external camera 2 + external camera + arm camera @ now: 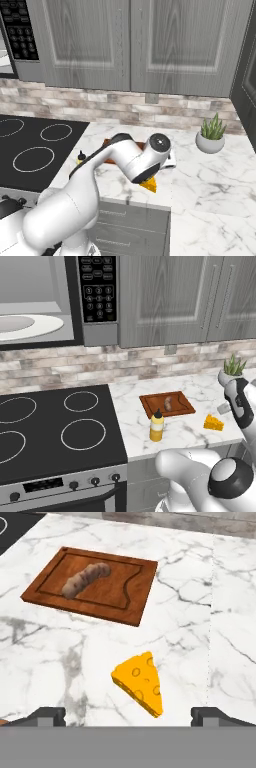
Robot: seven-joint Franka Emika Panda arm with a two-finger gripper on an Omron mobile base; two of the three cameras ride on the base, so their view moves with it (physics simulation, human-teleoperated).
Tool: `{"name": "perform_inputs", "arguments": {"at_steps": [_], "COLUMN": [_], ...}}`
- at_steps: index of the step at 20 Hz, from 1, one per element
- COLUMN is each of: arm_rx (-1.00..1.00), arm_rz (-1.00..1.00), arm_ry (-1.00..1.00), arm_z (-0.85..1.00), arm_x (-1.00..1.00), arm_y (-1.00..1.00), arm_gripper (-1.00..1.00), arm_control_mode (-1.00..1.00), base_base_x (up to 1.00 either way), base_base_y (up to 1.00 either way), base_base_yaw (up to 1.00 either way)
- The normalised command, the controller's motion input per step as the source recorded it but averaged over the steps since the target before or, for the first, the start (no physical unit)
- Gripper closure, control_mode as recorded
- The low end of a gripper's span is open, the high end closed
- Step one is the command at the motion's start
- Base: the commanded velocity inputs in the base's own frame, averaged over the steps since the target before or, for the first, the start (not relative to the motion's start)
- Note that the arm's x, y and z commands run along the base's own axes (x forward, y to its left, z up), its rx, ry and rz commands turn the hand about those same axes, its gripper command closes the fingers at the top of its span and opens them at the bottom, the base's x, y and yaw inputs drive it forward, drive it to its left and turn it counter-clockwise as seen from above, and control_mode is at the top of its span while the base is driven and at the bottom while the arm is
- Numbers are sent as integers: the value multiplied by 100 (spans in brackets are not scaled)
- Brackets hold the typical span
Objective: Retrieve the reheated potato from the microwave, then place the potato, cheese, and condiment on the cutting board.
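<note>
Gripper (128, 717) hangs with jaws wide apart and empty over the cheese (140, 683) on bare marble, the condiment (157, 426) stands left, and farther the potato (85, 579) lies on the cutting board (125, 607).

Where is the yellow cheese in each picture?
Left base view: the cheese lies on the marble counter at the right, right of the cutting board.
Right base view: a small orange corner peeks out under the arm's elbow.
Hand view: low in the middle, between the open fingers.
Shared landmark: the cutting board with the potato.
</note>
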Motion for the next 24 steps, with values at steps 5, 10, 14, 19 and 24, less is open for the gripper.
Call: {"name": "perform_inputs", "arguments": {"at_steps": [5, 10, 14, 19, 24], "arm_rx": [-11, -7, -1, 0, 0], "arm_rz": [23, 19, 18, 14, 10], "arm_ry": [17, 15, 14, 11, 5], "arm_z": [-44, -30, -24, -24, -13], "arm_x": [5, 10, 19, 41, 32], "arm_y": [0, 0, 0, 0, -4], "arm_gripper": [-100, -100, -100, -100, -100], "arm_control_mode": [-100, -100, -100, -100, -100], "base_base_x": [0, 0, 0, 0, 0], "base_base_y": [0, 0, 0, 0, 0], "base_base_yaw": [0, 0, 0, 0, 0]}}
